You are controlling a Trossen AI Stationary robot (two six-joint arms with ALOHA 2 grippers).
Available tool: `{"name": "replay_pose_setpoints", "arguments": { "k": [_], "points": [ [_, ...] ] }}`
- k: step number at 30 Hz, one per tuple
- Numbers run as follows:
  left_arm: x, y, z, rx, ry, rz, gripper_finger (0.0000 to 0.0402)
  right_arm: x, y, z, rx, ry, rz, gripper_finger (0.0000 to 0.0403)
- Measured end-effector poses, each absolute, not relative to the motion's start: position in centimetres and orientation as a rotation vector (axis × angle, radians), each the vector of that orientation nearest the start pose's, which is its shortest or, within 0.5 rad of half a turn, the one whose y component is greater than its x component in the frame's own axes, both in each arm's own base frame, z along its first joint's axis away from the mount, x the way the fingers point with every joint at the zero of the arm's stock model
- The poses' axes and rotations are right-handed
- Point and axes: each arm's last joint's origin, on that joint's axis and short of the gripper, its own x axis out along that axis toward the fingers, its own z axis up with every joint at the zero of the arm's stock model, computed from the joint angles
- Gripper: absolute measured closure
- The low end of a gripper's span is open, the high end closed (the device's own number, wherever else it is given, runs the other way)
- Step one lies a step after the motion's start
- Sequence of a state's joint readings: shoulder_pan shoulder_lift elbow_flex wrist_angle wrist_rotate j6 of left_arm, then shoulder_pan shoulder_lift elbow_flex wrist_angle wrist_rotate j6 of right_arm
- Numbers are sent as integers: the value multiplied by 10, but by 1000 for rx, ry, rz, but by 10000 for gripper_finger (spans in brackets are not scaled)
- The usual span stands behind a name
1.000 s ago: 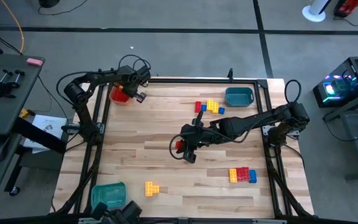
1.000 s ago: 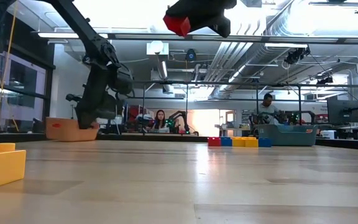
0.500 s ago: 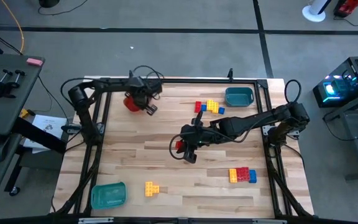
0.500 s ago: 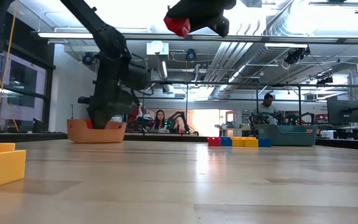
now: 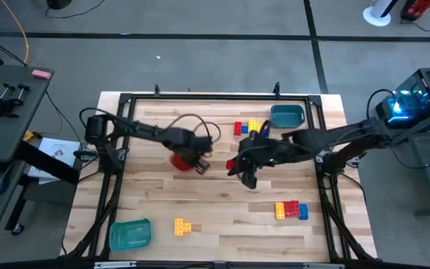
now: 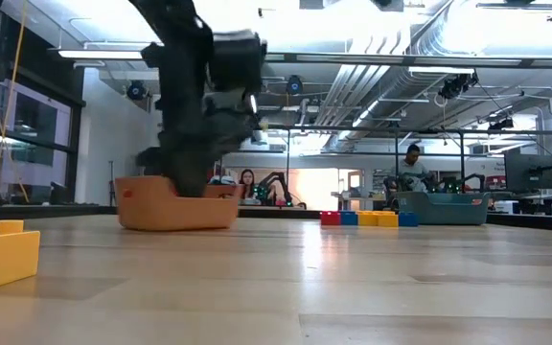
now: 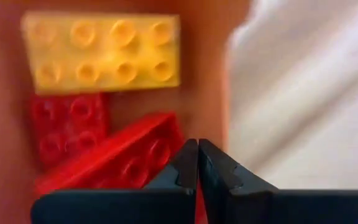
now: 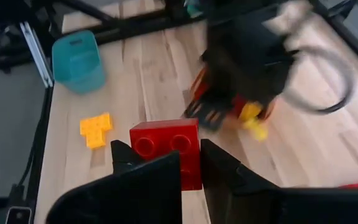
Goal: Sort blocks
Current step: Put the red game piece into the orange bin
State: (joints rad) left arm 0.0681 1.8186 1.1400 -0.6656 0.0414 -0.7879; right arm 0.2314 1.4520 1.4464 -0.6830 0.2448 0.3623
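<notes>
My left gripper [image 5: 198,162] is shut on the orange tray [image 5: 179,158] near the table's middle. In the left wrist view the tray holds a yellow block [image 7: 101,53] and two red blocks [image 7: 70,134]. My right gripper [image 5: 242,167] hovers just right of the tray, shut on a red block [image 8: 166,154]. It is above the low view's edge. Loose blocks lie in a far cluster [image 5: 252,128], a near-right cluster [image 5: 291,211] and a yellow group [image 5: 183,226]. My left gripper [image 7: 197,149] pinches the orange tray's side wall [image 7: 216,118], one finger inside and one outside, coming from above. The tray's bottom [image 6: 175,222] sits flat on the table. My right gripper [image 8: 190,163] pinches the red block between its two fingers by opposite sides [image 8: 143,163]. The block is lifted clear, studs up.
A teal tray [image 5: 287,115] stands at the far right and another teal tray [image 5: 129,234] at the near-left corner. A black frame [image 5: 215,96] rims the table. Bare wood lies between the clusters. People show in the room [image 6: 412,158] behind.
My left gripper has dragged the orange tray along the table from the far-left corner toward the middle, right and nearer. My right gripper, still shut on the red block, has moved right and toward the far edge, and is gone from the low view.
</notes>
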Motion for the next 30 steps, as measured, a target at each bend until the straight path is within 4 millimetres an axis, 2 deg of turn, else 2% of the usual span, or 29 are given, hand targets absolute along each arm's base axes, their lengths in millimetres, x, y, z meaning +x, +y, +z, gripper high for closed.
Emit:
{"name": "replay_pose_setpoints", "arguments": {
  "k": [3, 6, 9, 11, 14, 18, 22, 26, 30],
  "points": [
    [351, 4, 164, -818, 1102, 478, 401, 294, 60, 372, 181, 623, -147, 403],
    [365, 0, 173, -883, 973, 415, 401, 289, 56, 376, 169, 610, -164, 403],
    [370, 6, 196, -860, 939, 375, 401, 289, 53, 376, 177, 620, -158, 403],
    [366, 12, 218, -806, 934, 358, 401, 290, 53, 374, 186, 635, -136, 403],
    [347, 22, 251, -701, 905, 405, 401, 296, 55, 365, 190, 669, -109, 403],
    [306, 31, 295, -521, 829, 546, 401, 310, 60, 334, 205, 741, -47, 403],
    [270, 32, 321, -428, 816, 633, 401, 326, 63, 302, 249, 725, -27, 403],
    [239, 26, 332, -422, 718, 665, 401, 341, 63, 280, 321, 694, -11, 403],
    [217, 15, 319, -456, 606, 620, 401, 353, 59, 270, 367, 672, -34, 403]
  ]
}}
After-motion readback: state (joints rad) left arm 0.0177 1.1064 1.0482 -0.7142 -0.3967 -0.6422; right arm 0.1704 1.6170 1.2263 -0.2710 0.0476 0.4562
